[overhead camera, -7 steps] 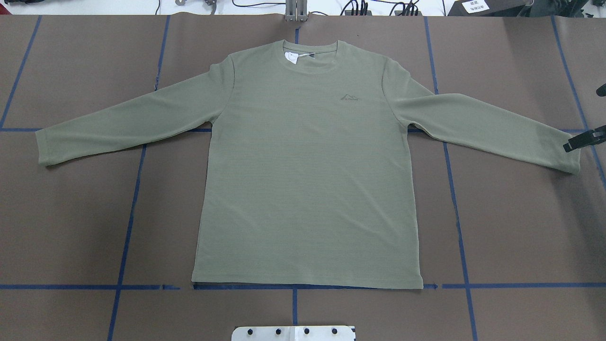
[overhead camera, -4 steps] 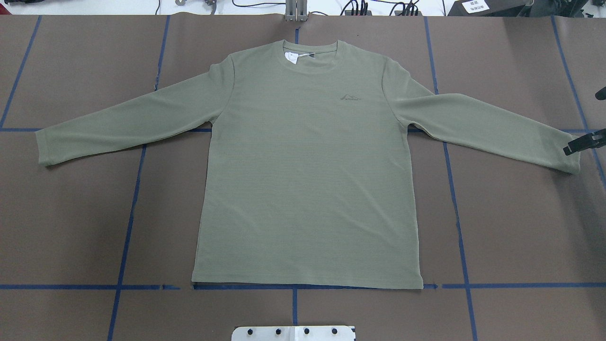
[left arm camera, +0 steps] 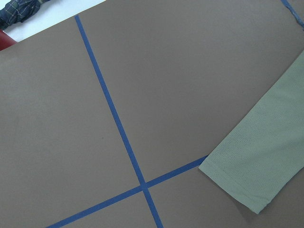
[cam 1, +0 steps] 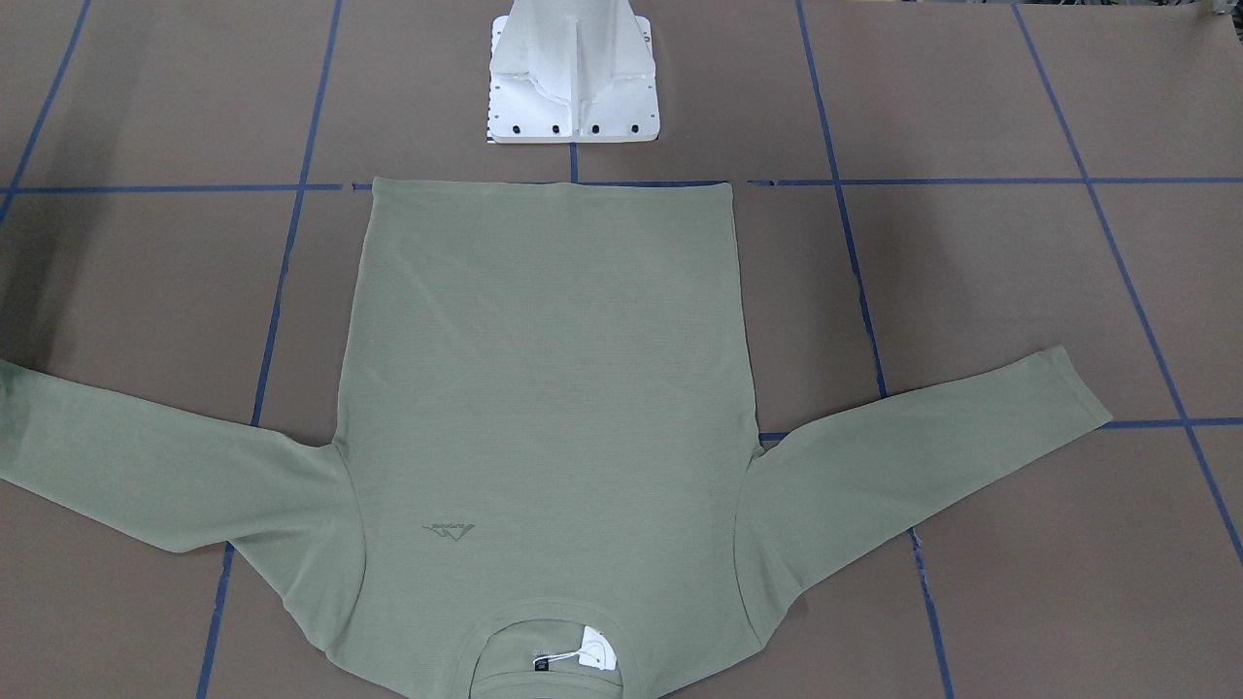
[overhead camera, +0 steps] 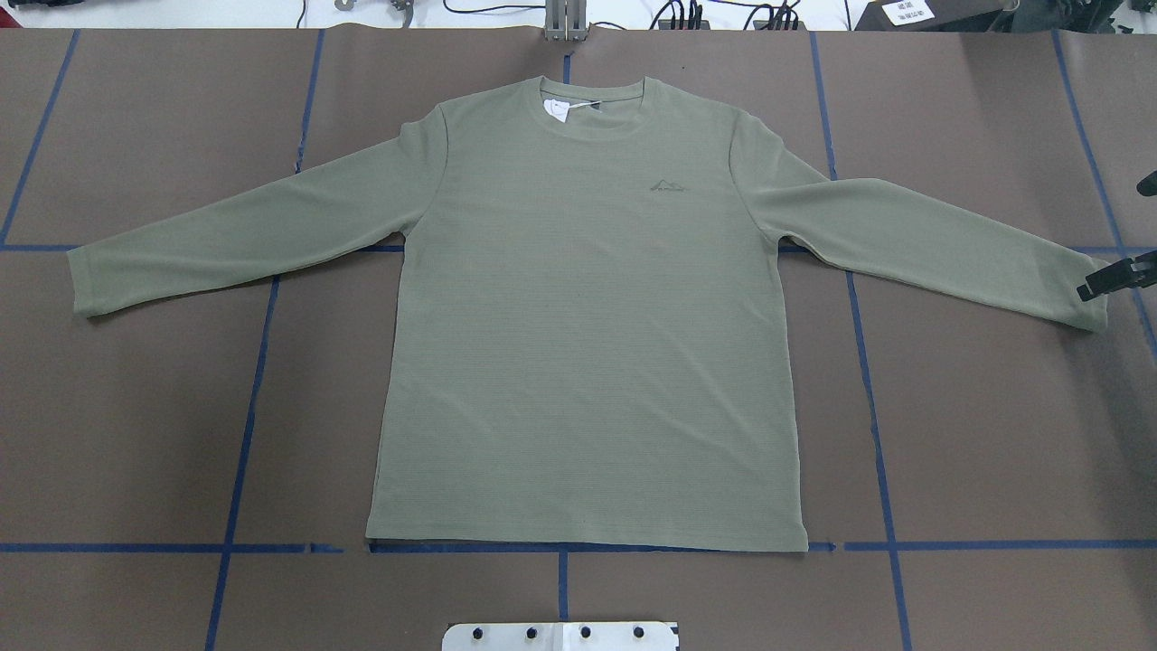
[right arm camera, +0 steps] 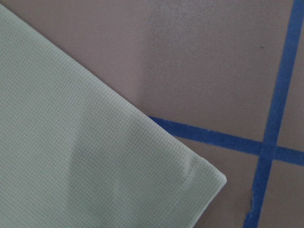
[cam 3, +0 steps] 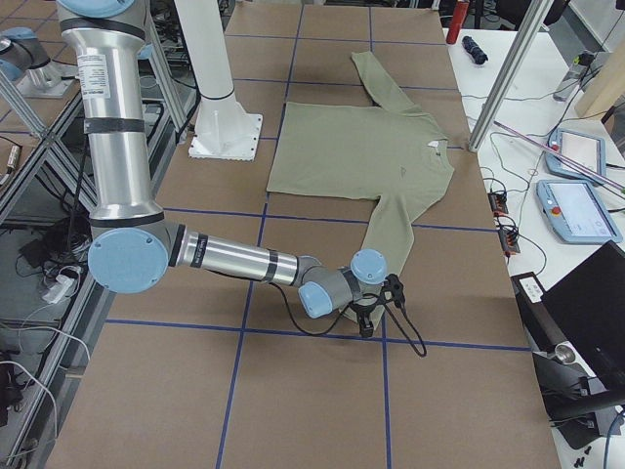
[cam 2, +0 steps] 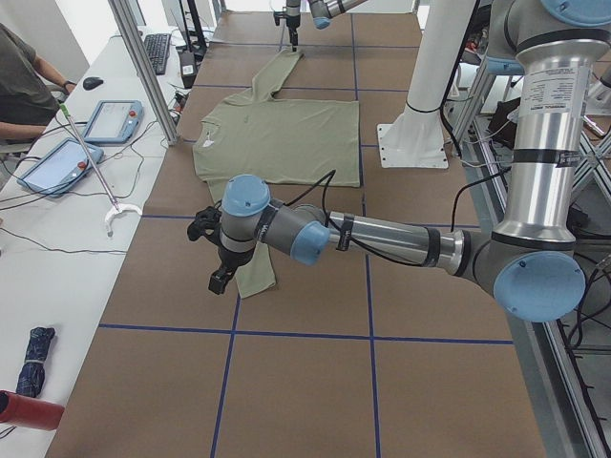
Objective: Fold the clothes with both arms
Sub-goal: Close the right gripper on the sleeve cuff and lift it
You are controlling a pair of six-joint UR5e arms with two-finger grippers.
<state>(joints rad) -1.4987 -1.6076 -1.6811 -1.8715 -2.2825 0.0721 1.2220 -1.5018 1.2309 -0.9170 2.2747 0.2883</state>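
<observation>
The sage-green long-sleeved shirt [overhead camera: 587,344] lies flat and face up on the brown table, collar away from the robot and both sleeves spread out [cam 1: 544,388]. My right gripper [overhead camera: 1117,282] hovers over the right cuff [overhead camera: 1080,294] at the view's right edge. It is open and holds nothing. The right wrist view shows only that cuff's corner [right arm camera: 142,166]. My left gripper [cam 2: 212,258] shows only in the exterior left view, beside the left cuff [cam 2: 256,279]. It is open. The left wrist view shows the left cuff [left arm camera: 256,175].
The white pedestal base [cam 1: 573,87] stands just behind the shirt's hem. Blue tape lines [overhead camera: 244,407] cross the brown table. A side bench holds tablets [cam 2: 105,119], cables, a folded umbrella [cam 2: 33,348], and a seated person's arm [cam 2: 24,91].
The right gripper's fingertips have shifted slightly toward the robot's side over the right cuff. The shirt has not moved.
</observation>
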